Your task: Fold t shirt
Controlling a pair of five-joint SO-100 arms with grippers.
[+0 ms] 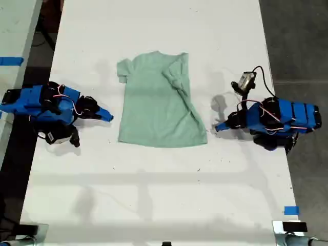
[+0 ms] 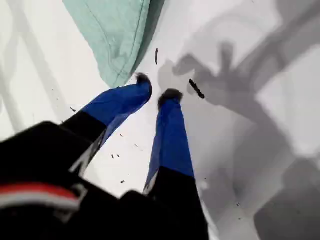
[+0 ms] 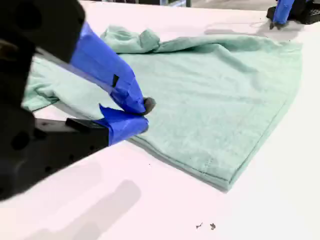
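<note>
My first gripper (image 2: 156, 94) is hovering low over the table (image 1: 154, 195) with its blue fingers (image 2: 170, 130) standing a narrow gap apart and nothing between them. Its dark tips are sitting just short of a hem corner of the t shirt (image 2: 110, 35), not touching it. My second gripper (image 3: 146, 115) is resting with its jaws drawn together on nothing, near the cloth's opposite long edge but apart from it.

The t shirt (image 1: 154, 102) is lying near the middle of the white table, collar toward the exterior view's top and hem toward its bottom. The sleeve on the exterior view's left is sticking out flat. The side on that view's right is lying turned inward over the body, making a wrinkled diagonal ridge.

My first gripper (image 1: 218, 126) is sitting at the exterior view's right of the shirt, my second gripper (image 1: 109, 117) at its left, both pointing inward. A piece of blue tape (image 1: 291, 210) is sticking near the table's edge at the exterior view's lower right.
</note>
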